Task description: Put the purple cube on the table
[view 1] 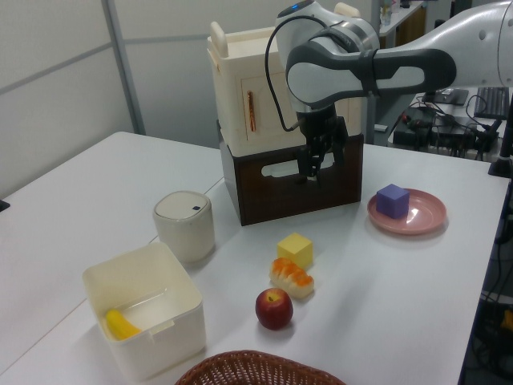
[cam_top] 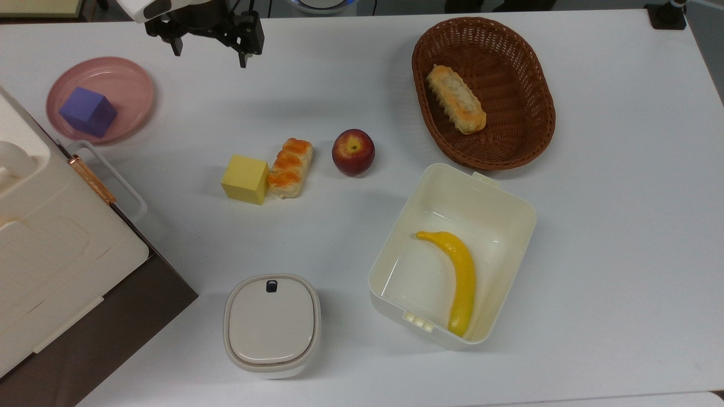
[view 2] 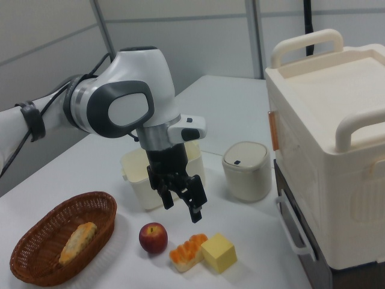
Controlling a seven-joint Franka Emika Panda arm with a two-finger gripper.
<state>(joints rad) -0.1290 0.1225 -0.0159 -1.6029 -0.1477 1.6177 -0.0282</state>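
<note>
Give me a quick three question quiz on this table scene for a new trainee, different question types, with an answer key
1. True or false: the purple cube rests on the pink plate.
2. What lies in the white box? A) apple B) banana C) bread
3. Fill in: the yellow cube touches the ____.

Key:
1. True.
2. B, the banana.
3. Bread roll; the apple sits apart. The gripper is open, holding nothing.

Lab or office test room. White table laid out with toy food and containers, robot arm mounted beside it. Grey partition wall panels behind in the left view. Desk with keyboard and cables at the left view's right.
</note>
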